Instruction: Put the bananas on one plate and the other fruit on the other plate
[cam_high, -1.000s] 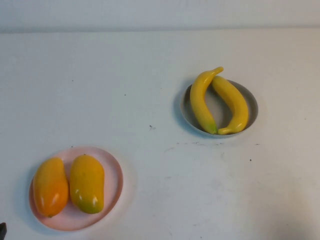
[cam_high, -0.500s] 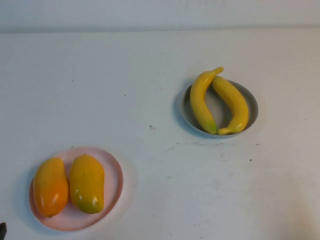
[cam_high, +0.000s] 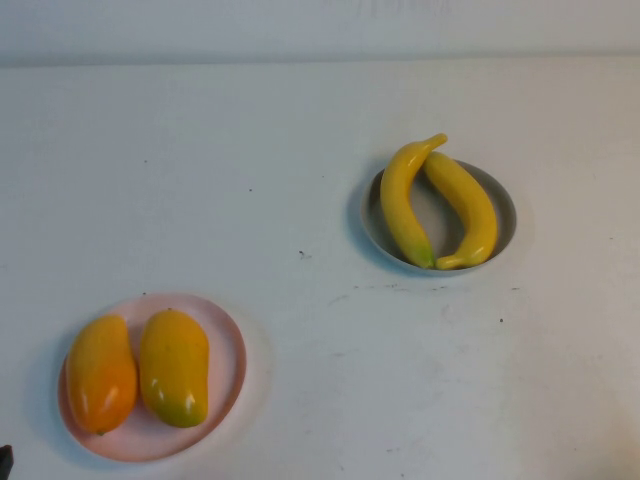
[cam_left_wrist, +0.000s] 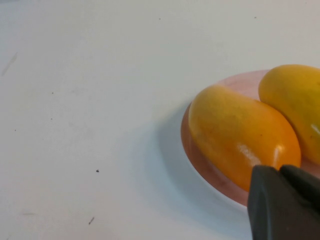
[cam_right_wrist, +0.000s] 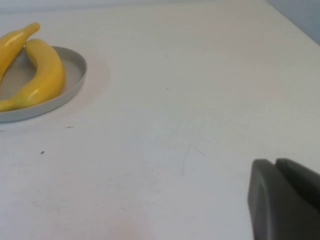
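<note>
Two yellow bananas (cam_high: 400, 205) (cam_high: 468, 205) lie side by side on the grey plate (cam_high: 505, 215) at the right rear. The orange-tinted fruit (cam_high: 100, 375) and the yellow fruit with a greenish end (cam_high: 174, 367) lie on the pink plate (cam_high: 228, 350) at the front left. My left gripper (cam_left_wrist: 279, 169) is shut and empty, close beside the orange fruit (cam_left_wrist: 240, 135) at the pink plate's (cam_left_wrist: 200, 160) rim. My right gripper (cam_right_wrist: 275, 162) is shut and empty over bare table, well away from the bananas (cam_right_wrist: 42, 75) and the grey plate (cam_right_wrist: 75, 75).
The white table (cam_high: 300, 150) has small dark specks and faint scuff marks. A wall runs along its far edge. A dark sliver of my left arm (cam_high: 3, 462) shows at the front left corner.
</note>
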